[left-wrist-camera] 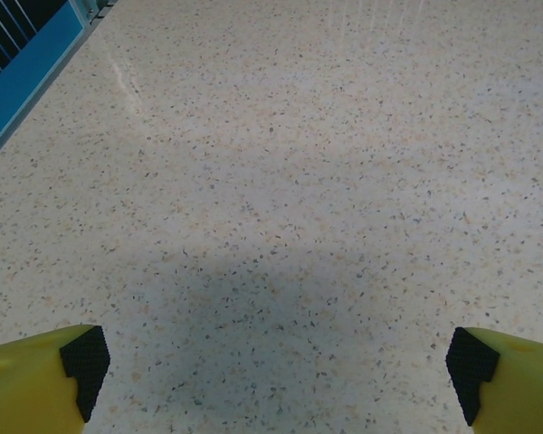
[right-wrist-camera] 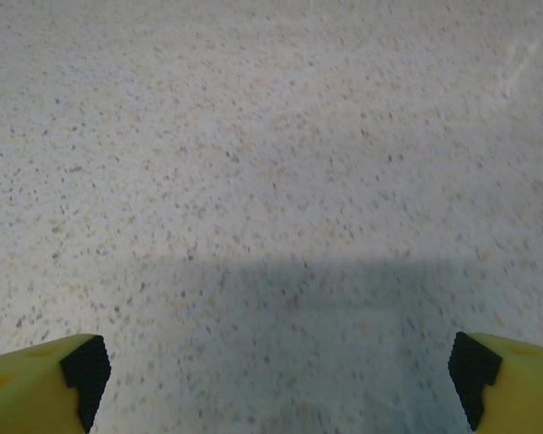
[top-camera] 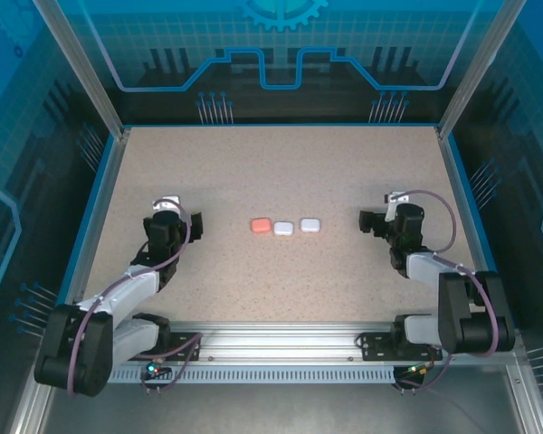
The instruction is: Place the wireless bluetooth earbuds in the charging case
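Cases (top-camera: 283,228) in overhead view; wrist views, speckled table (left-wrist-camera: 271,163)

Surface (top-camera: 281,172): speckled stone-look top, smooth, slight sheen w/ glare streaks. Cases (top-camera: 283,229) x3: smooth plastic, satin, 1 salmon, 2 white. Jaws: yellow plastic, smooth; pads (left-wrist-camera: 86,366) black, matt, rubber-like; front rail (top-camera: 281,339) ribbed bare metal.

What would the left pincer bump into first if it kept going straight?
Probably the speckled table; nothing else lies ahead of the left pincer, though depth is unclear.
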`<state>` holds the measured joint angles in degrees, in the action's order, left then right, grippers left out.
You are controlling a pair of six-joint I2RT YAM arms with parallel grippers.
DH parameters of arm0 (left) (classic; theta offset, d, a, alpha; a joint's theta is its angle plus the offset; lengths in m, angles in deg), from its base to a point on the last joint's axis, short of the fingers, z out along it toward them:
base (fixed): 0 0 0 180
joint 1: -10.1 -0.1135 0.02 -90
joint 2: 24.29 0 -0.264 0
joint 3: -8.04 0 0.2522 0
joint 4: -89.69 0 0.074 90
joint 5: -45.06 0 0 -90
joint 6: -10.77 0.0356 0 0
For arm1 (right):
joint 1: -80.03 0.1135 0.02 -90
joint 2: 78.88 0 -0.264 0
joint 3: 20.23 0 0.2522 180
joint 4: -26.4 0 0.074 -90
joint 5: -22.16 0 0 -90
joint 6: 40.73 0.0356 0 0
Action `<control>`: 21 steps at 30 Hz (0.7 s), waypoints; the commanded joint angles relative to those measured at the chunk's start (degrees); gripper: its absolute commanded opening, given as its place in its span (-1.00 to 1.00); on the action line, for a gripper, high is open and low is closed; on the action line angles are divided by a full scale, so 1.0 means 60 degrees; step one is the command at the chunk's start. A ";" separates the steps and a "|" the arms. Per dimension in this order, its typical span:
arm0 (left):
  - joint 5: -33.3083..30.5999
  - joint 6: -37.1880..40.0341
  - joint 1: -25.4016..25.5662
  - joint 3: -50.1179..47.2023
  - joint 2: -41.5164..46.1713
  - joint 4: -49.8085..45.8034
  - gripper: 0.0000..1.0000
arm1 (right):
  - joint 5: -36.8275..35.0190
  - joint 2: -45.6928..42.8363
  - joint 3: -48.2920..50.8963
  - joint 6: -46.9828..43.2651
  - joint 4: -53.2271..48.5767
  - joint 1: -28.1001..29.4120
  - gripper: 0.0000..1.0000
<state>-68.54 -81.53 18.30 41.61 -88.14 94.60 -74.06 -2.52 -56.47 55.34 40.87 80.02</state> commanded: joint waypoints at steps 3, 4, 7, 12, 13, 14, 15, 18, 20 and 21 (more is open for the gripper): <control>0.0689 0.0862 -0.0106 -0.0097 -0.0618 0.1479 0.97 | 0.0660 0.1178 -0.0311 -0.0777 0.2206 0.0252 1.00; 0.0842 0.0978 -0.0123 -0.0152 -0.0697 0.1823 0.97 | 0.0654 0.1445 -0.0271 -0.0989 0.2540 0.0418 1.00; 0.1468 0.1313 -0.0152 -0.0382 -0.0963 0.2877 0.98 | 0.0828 0.1636 -0.0244 -0.1300 0.2763 0.0606 1.00; 0.2204 0.1871 -0.0180 -0.0579 -0.1728 0.4592 0.98 | 0.0959 0.1642 -0.0398 -0.1094 0.2421 0.0407 1.00; 0.2357 0.1914 -0.0192 -0.0606 -0.1935 0.5006 0.98 | 0.0936 0.1655 -0.0384 -0.1111 0.2491 0.0418 1.00; 0.2379 0.1846 -0.0212 -0.0492 -0.2069 0.5018 0.98 | 0.0920 0.1639 -0.0392 -0.1101 0.2427 0.0432 1.00; 0.2493 0.1790 -0.0218 -0.0366 -0.2072 0.4722 0.97 | 0.0919 0.1646 -0.0380 -0.1110 0.2477 0.0433 1.00; 0.3008 0.1472 -0.0344 -0.0483 -0.2483 0.5487 0.97 | 0.0902 0.1648 -0.0384 -0.1103 0.2458 0.0445 1.00; 0.3125 0.1491 -0.0430 -0.0922 -0.3394 0.7326 0.98 | 0.0892 0.1644 -0.0384 -0.1114 0.2457 0.0451 1.00; 0.2849 0.1224 -0.0511 -0.1100 -0.3627 0.7799 0.98 | 0.0888 0.1644 -0.0383 -0.1127 0.2458 0.0445 1.00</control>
<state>-53.15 -72.94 16.45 38.13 -106.11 128.68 -69.23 7.03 -57.85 49.35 53.85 82.93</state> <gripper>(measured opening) 0.987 0.999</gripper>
